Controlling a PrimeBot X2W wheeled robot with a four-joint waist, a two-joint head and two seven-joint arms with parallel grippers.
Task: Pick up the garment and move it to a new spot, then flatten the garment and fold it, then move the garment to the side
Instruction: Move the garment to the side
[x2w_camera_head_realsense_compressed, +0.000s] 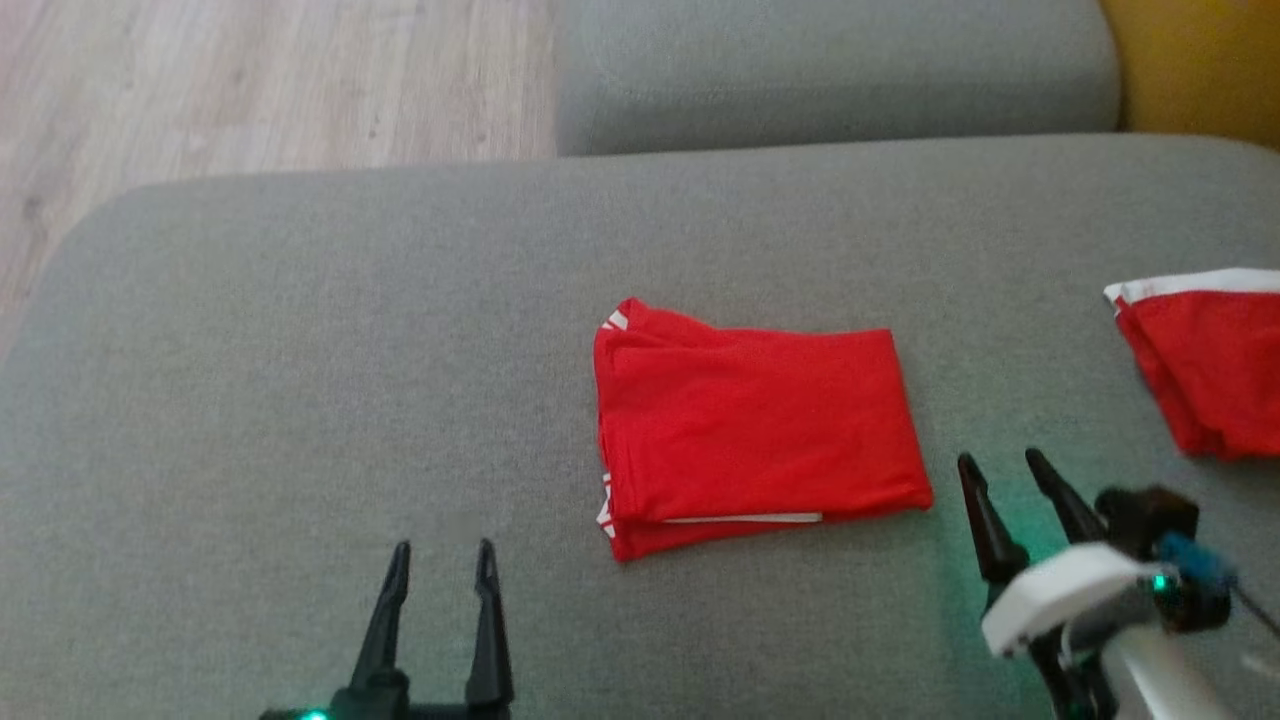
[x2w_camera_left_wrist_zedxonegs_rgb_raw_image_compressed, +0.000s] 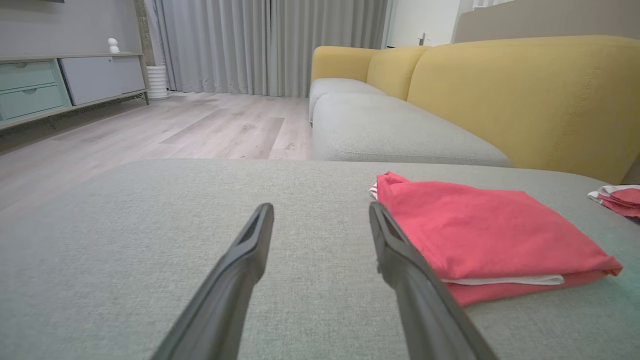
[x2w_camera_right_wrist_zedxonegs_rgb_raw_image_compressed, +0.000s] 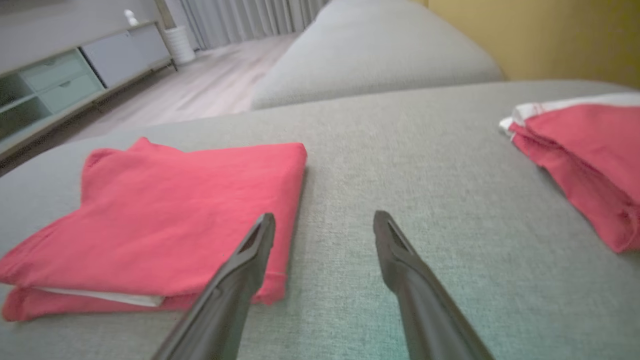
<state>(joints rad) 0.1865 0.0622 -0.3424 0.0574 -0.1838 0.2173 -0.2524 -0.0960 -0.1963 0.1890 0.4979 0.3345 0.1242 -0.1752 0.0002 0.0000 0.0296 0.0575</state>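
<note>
I had the garment (x2w_camera_head_realsense_compressed: 750, 425) folded into a neat red rectangle, white trim peeking at its 6 and 9 o'clock edges, mid-cushion (x2w_camera_head_realsense_compressed: 300, 400). Left gripper (x2w_camera_head_realsense_compressed: 443, 548) sat at its 8 o'clock, right gripper (x2w_camera_head_realsense_compressed: 999, 458) at 4 o'clock, claws spread wide, clear of the cloth.

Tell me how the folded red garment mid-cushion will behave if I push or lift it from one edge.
Probably floppy: the folded red garment is thin fabric in loose layers, so a one-sided lift would likely unfold it. Pushed, it may bunch rather than slide, since the grey cushion looks coarse-woven.
</note>
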